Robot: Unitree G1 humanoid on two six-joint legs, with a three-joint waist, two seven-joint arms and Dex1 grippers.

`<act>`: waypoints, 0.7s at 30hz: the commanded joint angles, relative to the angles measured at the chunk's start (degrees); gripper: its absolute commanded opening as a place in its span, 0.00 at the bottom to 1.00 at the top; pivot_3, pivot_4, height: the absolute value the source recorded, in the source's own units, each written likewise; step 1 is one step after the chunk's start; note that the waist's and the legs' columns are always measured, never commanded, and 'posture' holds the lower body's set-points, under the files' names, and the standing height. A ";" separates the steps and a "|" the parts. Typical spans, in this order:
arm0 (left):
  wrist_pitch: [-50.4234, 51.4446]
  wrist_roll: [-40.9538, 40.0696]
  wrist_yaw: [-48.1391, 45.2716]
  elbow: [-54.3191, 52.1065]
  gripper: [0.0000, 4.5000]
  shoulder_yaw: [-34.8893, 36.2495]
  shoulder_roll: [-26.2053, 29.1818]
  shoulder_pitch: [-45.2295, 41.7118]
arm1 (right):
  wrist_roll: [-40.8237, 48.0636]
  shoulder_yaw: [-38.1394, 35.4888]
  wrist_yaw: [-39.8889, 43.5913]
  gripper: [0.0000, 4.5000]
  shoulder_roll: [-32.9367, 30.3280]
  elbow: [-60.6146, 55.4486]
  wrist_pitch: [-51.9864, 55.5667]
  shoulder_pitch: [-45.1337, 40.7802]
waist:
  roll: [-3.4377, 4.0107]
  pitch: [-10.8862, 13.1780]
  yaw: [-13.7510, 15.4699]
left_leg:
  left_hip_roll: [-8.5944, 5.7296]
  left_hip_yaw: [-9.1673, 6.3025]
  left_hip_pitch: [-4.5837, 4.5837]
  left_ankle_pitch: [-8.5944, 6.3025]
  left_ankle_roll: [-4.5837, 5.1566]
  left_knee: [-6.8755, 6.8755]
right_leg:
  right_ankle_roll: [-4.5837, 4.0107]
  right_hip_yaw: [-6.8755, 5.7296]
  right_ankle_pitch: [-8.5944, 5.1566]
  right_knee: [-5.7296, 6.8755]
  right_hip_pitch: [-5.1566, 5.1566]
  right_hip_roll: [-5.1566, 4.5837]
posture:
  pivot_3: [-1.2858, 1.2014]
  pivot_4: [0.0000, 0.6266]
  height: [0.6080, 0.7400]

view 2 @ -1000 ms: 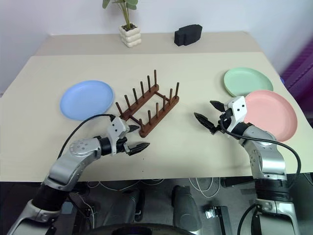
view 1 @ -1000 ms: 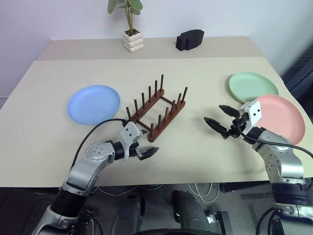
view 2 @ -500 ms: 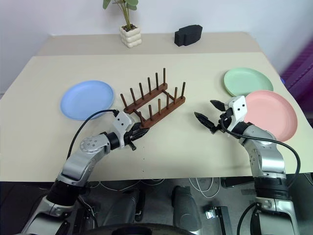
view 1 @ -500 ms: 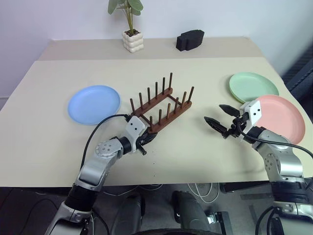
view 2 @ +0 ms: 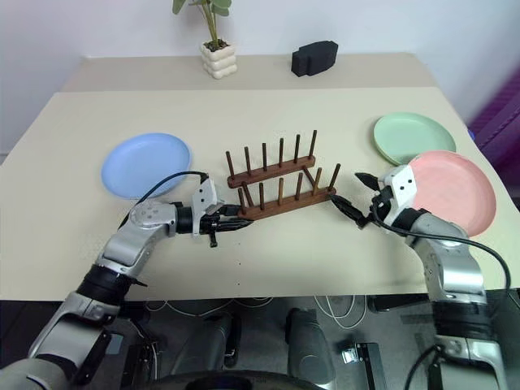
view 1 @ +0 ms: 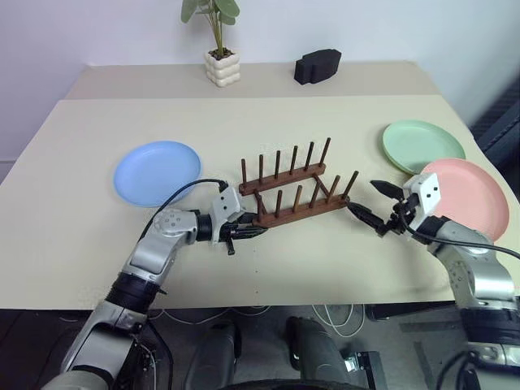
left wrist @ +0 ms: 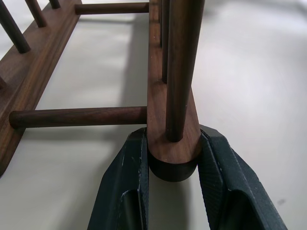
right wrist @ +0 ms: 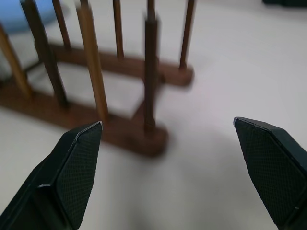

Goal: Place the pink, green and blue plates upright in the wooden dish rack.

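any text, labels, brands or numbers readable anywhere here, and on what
None: no words, labels, brands, numbers or signs can be read.
The blue plate, green plate and pink plate are plain.
The wooden dish rack bears no marking.
The white plant pot and the black object at the back of the table show no lettering.

Your right gripper point(right wrist: 168, 158) holds its two black textured fingers point(right wrist: 72, 167) wide apart, and beyond them you see the dark brown wooden dish rack point(right wrist: 115, 124) with thin upright pegs standing on the pale tabletop point(right wrist: 230, 72).
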 commanded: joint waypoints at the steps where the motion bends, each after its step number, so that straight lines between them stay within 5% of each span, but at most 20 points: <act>1: -5.24 0.64 -4.10 2.89 0.18 -0.58 -0.31 -2.37 | 1.76 -3.60 0.18 1.00 -1.88 -4.42 0.87 2.13 | 0.00 0.00 -0.09 | 0.00 0.01 0.00 0.00 0.00 0.00 | 0.00 0.00 0.00 0.00 0.00 -0.01 | 0.52 0.24 0.93; 13: -14.25 3.02 -8.99 14.67 0.18 -0.93 -2.88 -6.40 | 1.82 -6.32 -1.21 1.00 -1.13 -8.10 0.11 7.69 | 0.00 0.00 0.05 | 0.00 -0.01 0.00 0.00 0.00 0.02 | 0.12 0.00 0.06 0.01 0.00 -0.02 | 0.52 0.24 0.93; 20: -14.06 3.52 -8.23 14.21 0.96 -0.15 -2.49 -5.03 | 0.79 -6.79 1.92 1.00 -2.85 -4.39 -2.21 8.18 | -0.01 0.00 -0.05 | 0.00 -0.02 0.01 0.00 0.00 0.03 | 0.13 0.00 0.07 0.02 0.01 -0.01 | 0.52 0.24 0.93; 21: -13.48 3.46 -8.11 13.34 0.99 -0.07 -2.09 -4.39 | 0.54 -6.66 2.37 1.00 -3.13 -3.96 -2.54 8.15 | 0.00 0.00 -0.12 | 0.00 -0.02 0.02 0.00 0.00 0.03 | 0.13 0.00 0.07 0.02 0.01 -0.01 | 0.52 0.24 0.93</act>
